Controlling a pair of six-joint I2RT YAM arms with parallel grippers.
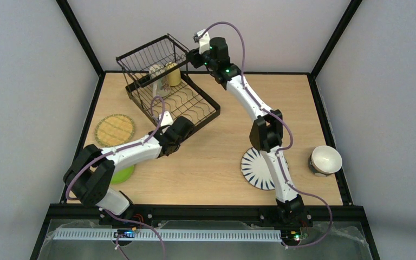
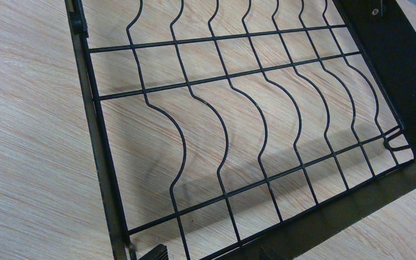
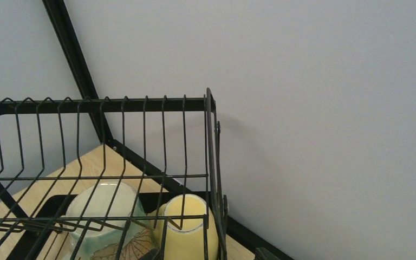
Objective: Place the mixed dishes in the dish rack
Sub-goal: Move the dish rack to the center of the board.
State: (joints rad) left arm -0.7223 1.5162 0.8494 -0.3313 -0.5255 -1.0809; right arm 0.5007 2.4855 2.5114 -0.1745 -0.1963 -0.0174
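Observation:
The black wire dish rack (image 1: 195,105) stands at the back left of the table. Its lower tier holds an upturned yellow mug (image 1: 173,74) and a beige mug (image 1: 156,79). In the right wrist view the yellow mug (image 3: 187,230) and the beige mug (image 3: 103,214) sit behind the basket wires. My right gripper (image 1: 189,58) hovers open and empty at the basket's right corner. My left gripper (image 1: 190,126) is open and empty over the rack's plate dividers (image 2: 238,124). The yellow woven plate (image 1: 115,130), lime-green plate (image 1: 124,174), striped plate (image 1: 253,168) and one small bowl (image 1: 325,160) lie on the table. The other bowl is out of view.
The lime-green plate is partly under my left arm and the striped plate partly under my right arm. Black frame posts and grey walls close in the table. The rack's solid black tray edge (image 2: 411,81) runs along the right of the left wrist view.

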